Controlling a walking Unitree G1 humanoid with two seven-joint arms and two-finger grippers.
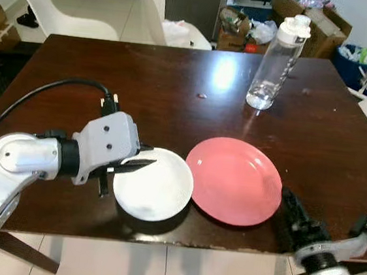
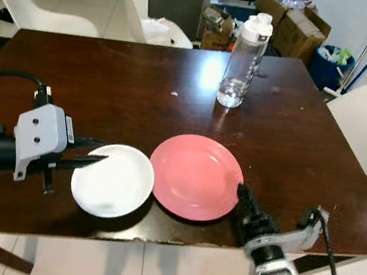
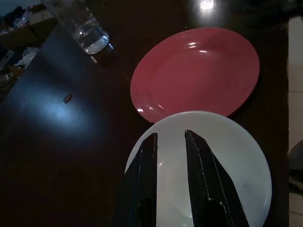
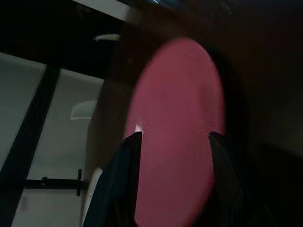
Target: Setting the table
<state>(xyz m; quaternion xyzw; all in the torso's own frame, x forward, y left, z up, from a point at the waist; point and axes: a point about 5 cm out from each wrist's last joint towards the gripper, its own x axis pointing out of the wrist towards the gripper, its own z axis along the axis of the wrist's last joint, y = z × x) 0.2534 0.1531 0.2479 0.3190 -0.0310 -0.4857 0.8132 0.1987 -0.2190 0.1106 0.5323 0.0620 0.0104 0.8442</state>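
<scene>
While the white plate (image 1: 153, 191) and pink plate (image 1: 234, 180) lie touching at the worktop's (image 1: 174, 97) six o'clock edge, no cutlery shows. Left claw (image 1: 142, 165), fingers slightly apart, hovers over the white plate; right claw (image 4: 173, 139), spread, faces the pink one from four o'clock. How much setting remains is unclear.

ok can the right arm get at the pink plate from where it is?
Probably yes: the right gripper sits at the near right rim of the pink plate, fingers open toward it, nothing between them.
</scene>
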